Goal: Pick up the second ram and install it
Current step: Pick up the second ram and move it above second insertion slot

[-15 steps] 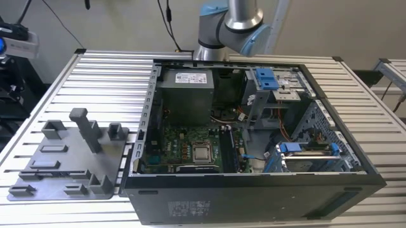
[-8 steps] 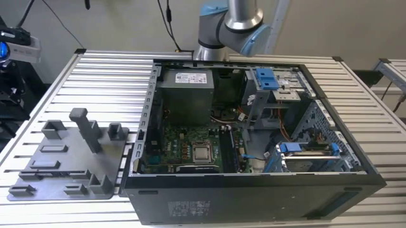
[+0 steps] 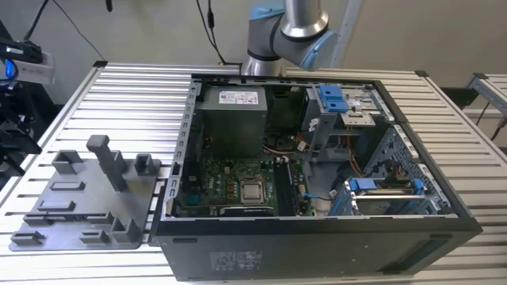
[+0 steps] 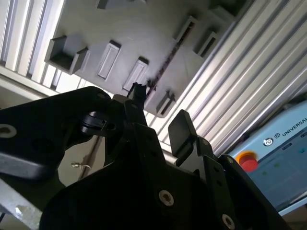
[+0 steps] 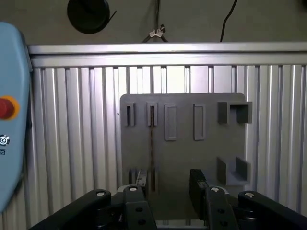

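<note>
Our open gripper [image 5: 167, 184] hovers over the second ram [image 5: 152, 143], edge-up in the holder tray [image 5: 184, 158]; we judge it light, stiff, fragile: pinch its flat faces.

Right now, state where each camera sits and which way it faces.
Exterior view: off the arm, looking down on the open computer case and grey holder tray; the arm shows beyond the case.
First wrist view: on the arm, facing the tray, the second ram edge-on in it, over the open gripper.
Second wrist view: on the arm, facing the tray past the gripper.
Both wrist views share gripper, tray, ram.
</note>
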`<action>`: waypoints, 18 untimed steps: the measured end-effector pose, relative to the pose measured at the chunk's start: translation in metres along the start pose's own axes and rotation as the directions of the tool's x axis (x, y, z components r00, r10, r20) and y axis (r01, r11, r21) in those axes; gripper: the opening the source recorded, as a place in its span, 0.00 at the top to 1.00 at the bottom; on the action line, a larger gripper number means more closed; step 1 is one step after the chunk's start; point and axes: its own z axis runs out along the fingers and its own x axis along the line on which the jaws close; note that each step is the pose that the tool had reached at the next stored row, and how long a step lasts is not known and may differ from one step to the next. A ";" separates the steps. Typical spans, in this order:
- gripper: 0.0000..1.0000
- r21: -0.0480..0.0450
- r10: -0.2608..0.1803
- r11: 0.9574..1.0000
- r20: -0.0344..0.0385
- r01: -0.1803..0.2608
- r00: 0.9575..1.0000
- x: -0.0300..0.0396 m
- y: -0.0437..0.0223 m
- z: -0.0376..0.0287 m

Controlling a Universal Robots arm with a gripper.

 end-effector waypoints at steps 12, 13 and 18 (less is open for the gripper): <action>0.52 -0.003 -0.006 1.000 0.000 0.006 1.000 0.0003 -0.0001 0.0109; 0.52 -0.003 -0.006 1.000 0.000 0.006 1.000 0.0003 -0.0001 0.0115; 0.52 -0.003 -0.008 1.000 0.000 0.008 1.000 0.0005 -0.0002 0.0166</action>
